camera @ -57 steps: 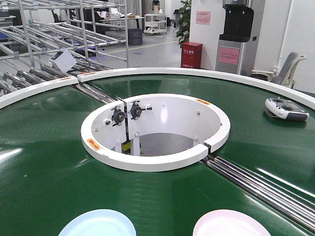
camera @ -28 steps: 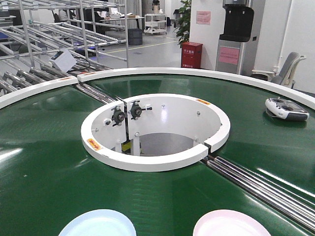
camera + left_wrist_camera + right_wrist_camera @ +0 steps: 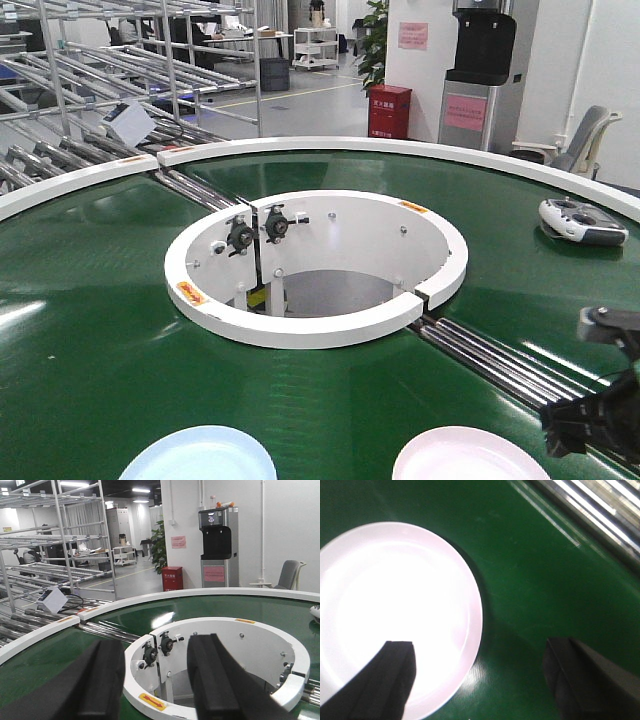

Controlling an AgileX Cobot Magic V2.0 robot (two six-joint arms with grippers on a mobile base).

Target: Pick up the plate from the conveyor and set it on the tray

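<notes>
Pink plate (image 3: 395,595) edge beneath spread right pincer (image 3: 477,647); left pincer (image 3: 155,645), wrist-view only, also spread.

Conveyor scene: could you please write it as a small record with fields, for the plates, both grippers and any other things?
conveyor: dark green ring belt around a white-walled opening
plates: pink plate front right, blue plate front left, both on the belt
right gripper: open, still in the air just right of the pink plate; no contact yet
left gripper: open, empty, above the belt
other: grey controller on the belt, far right
tray: not in view

Grey handheld controller (image 3: 582,221), red cabinet (image 3: 389,111), black water dispenser (image 3: 482,75), steel shelving racks (image 3: 100,75), potted plant (image 3: 375,40)
</notes>
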